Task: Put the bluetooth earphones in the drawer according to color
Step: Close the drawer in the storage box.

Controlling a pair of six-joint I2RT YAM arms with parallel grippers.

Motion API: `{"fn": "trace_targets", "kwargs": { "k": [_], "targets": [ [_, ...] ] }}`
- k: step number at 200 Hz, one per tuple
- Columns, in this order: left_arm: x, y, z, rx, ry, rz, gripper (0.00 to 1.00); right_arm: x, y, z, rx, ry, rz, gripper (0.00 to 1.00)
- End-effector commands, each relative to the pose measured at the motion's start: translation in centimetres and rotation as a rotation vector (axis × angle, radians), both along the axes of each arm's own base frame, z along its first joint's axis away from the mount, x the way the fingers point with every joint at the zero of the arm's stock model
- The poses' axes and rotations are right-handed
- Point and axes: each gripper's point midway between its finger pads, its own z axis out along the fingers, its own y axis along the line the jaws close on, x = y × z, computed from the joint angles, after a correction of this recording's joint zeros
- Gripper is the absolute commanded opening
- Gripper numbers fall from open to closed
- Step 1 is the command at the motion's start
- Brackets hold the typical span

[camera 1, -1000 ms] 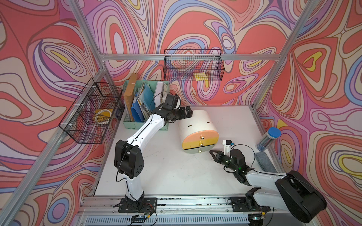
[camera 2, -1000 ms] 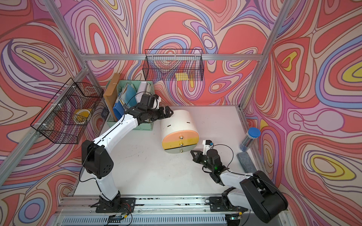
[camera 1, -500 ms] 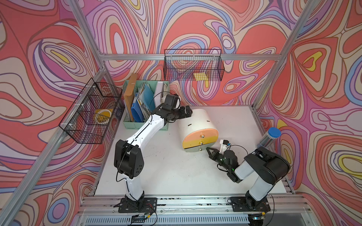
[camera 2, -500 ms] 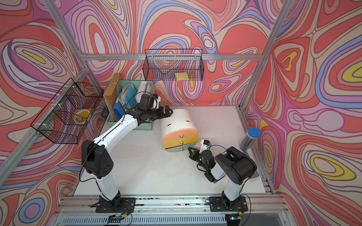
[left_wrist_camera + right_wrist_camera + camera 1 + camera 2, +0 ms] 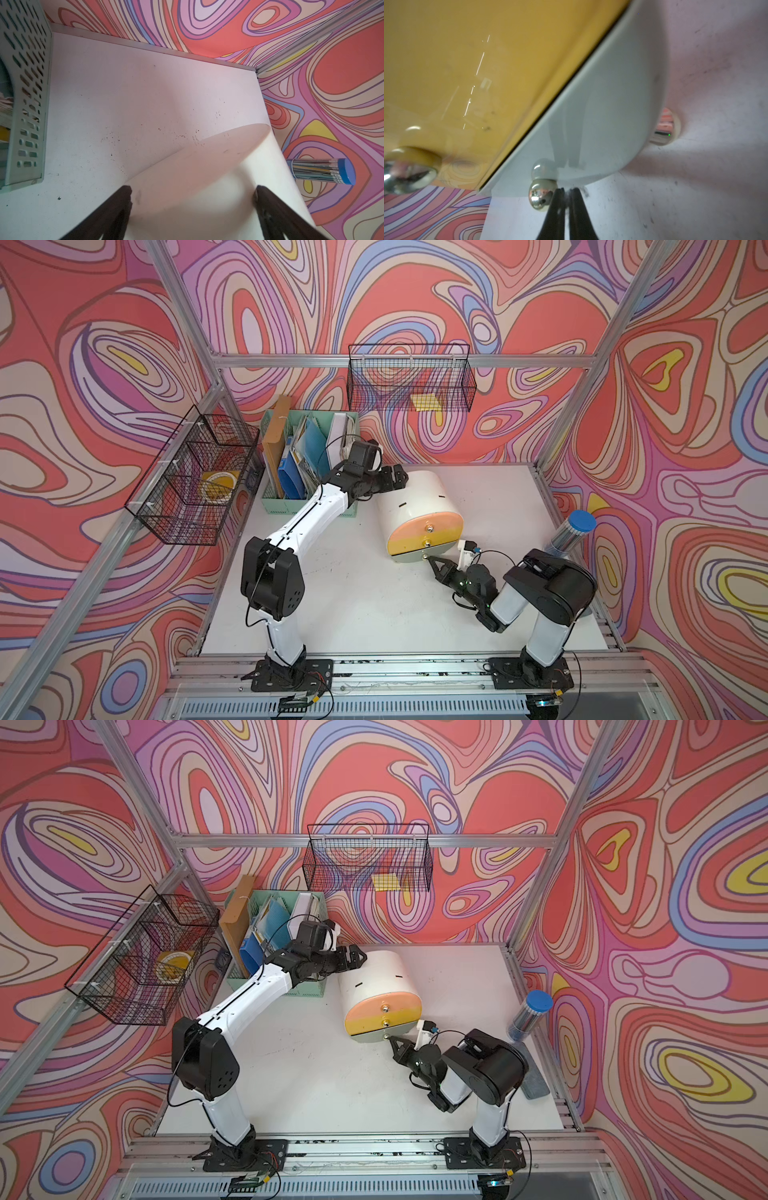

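Opening is the step in hand: mid-frame in a top view the drawer [image 5: 419,506] stands shut on the bench [image 5: 353,593], left tool [image 5: 192,188] spread wide about its rear, right tool [image 5: 566,192] clenched empty just beside the lowest knob [image 5: 540,197], which it must part to grasp; no earphones visible.

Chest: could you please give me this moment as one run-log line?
left gripper open at chest rear | right gripper shut, tips beside bottom knob | drawers closed | no earphones in view
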Motion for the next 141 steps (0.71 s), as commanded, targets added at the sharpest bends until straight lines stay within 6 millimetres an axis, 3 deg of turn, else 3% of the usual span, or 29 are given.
{"fn": "trace_targets", "kwargs": {
  "k": [1,40,66,78,115,141],
  "targets": [
    [-1.5,0.7,-3.3,0.063,0.102,-0.003,0.96,0.6,1.0,0.5,-0.016,-0.017,0.009,0.13],
    [-1.7,0.7,-3.5,0.063,0.107,-0.006,0.96,2.1,2.1,0.7,-0.043,-0.004,0.011,0.13],
    [-1.8,0.9,-3.6,0.067,0.105,-0.003,0.96,2.0,1.8,0.3,-0.058,0.021,0.002,0.13],
    [-1.9,1.0,-3.3,0.069,0.101,-0.001,0.96,1.8,1.7,1.2,-0.057,0.014,0.005,0.14],
    [-2.0,2.0,-1.4,0.08,0.067,0.022,0.97,0.5,1.1,1.1,-0.115,0.055,0.025,0.18],
    [-2.6,3.3,0.4,0.081,0.032,0.049,0.99,-0.5,0.6,1.1,-0.17,0.087,0.05,0.27]
  ]
}}
